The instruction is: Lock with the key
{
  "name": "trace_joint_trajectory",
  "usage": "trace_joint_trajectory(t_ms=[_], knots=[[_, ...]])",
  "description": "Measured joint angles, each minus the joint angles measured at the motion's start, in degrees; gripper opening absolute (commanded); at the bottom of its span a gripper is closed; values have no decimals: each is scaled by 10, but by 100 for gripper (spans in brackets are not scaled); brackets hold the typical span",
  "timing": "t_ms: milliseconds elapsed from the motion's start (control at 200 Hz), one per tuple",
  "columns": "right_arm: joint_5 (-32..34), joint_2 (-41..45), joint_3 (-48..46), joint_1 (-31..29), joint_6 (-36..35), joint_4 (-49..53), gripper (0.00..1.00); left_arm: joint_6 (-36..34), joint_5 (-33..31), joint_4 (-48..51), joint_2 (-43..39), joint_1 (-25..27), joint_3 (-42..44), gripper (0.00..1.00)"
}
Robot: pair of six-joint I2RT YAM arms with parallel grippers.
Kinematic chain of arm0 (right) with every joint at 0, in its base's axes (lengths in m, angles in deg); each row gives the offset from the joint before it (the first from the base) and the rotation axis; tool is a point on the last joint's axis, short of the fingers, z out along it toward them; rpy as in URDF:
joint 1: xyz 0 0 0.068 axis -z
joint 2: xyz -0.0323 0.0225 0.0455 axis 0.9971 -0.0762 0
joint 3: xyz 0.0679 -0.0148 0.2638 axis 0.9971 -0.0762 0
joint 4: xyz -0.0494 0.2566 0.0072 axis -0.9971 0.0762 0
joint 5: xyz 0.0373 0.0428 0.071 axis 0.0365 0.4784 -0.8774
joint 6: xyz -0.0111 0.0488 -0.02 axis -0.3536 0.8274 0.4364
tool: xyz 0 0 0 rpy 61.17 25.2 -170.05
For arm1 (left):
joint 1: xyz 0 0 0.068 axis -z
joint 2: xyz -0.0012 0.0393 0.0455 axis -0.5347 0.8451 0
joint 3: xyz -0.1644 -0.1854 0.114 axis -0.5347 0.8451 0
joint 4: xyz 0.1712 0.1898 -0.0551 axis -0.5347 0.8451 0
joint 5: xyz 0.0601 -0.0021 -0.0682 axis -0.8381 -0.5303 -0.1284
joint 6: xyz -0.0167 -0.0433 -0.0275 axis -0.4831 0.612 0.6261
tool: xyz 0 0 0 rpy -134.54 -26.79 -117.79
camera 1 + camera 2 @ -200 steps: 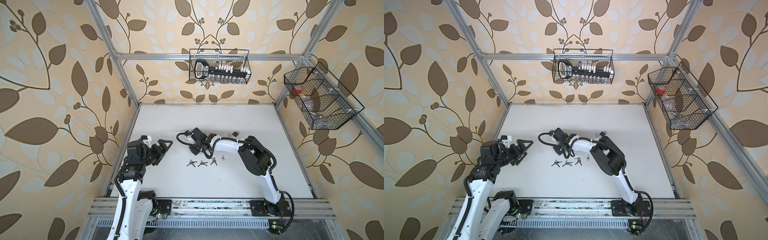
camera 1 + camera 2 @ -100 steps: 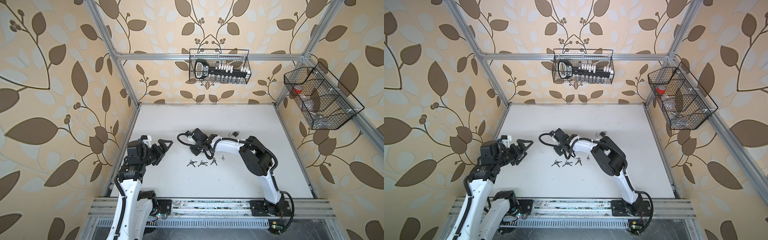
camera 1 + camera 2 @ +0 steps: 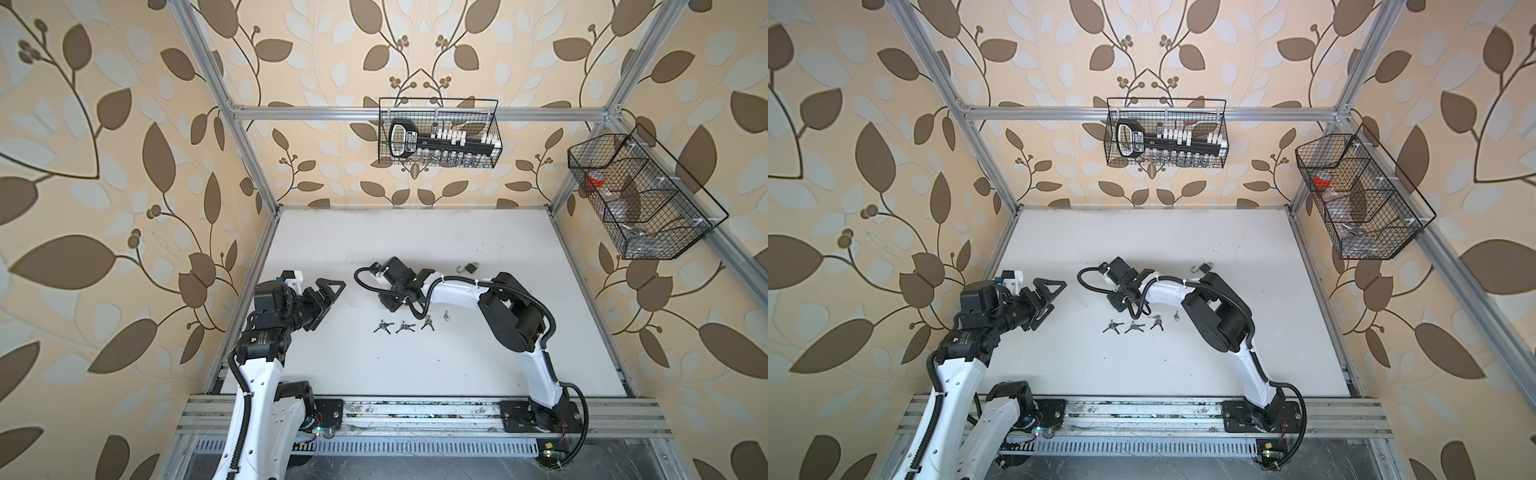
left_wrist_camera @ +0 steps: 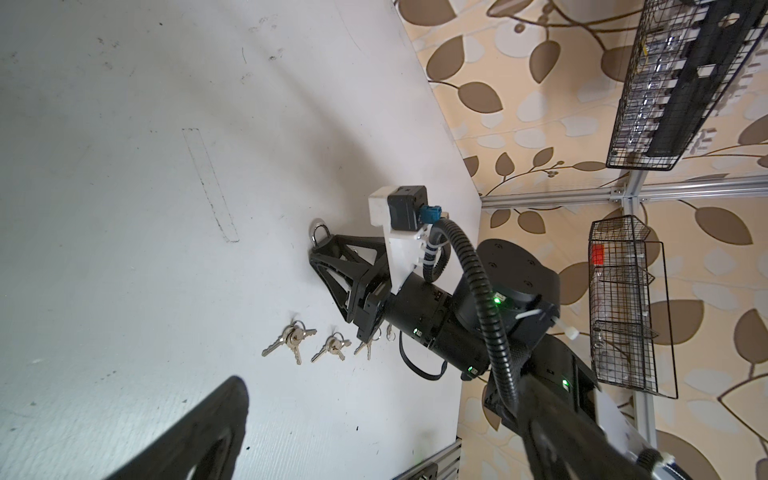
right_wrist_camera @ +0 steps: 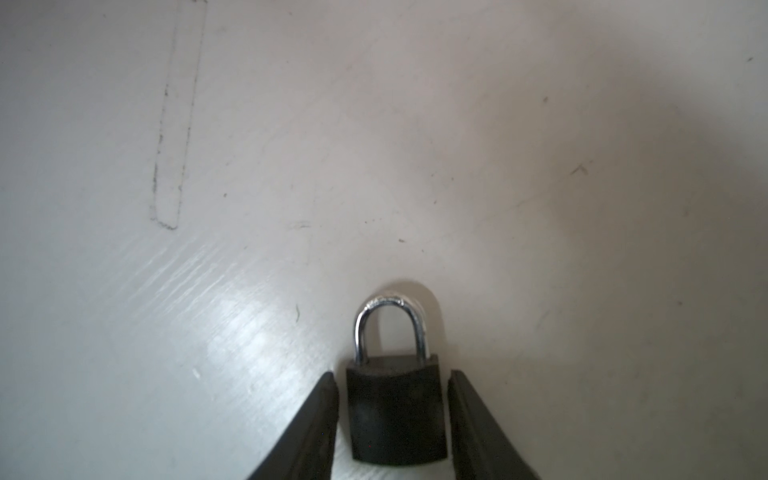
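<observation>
keys (image 3: 404,327): three bunches in a row on the table (image 3: 415,237), toward the front, with a single key (image 3: 446,316) beside them.
left gripper (image 3: 326,303): jaws wide, empty, over the table's left side.
right gripper (image 5: 392,376): low at mid-table, fingers (image 5: 316,415) on either side of the lock with slim gaps showing, not pinching.
lock (image 5: 395,415): flat on the table between those fingers, shackle closed, just beyond the keys.
second lock (image 3: 469,268): farther back, apart.
</observation>
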Motion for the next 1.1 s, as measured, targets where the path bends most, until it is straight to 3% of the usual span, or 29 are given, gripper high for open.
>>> trace_joint_trajectory(t_ms=[220,415,585,720,860,1100], knots=[[-20,24,-14,1,2,5,47,-34,-3,35,1,0,-34,99],[-47,187,-105,20,15,-54,48,-84,-14,74,6,0,-111,99],[-45,301,-184,104,55,-114,47,-90,-22,73,19,18,-121,99],[-9,310,-230,209,111,-98,47,-88,-69,66,39,107,-120,99],[11,310,-264,291,131,-64,47,-84,-141,38,80,251,-120,99],[-58,266,-221,378,126,-29,46,-89,-250,-23,216,457,-130,99]])
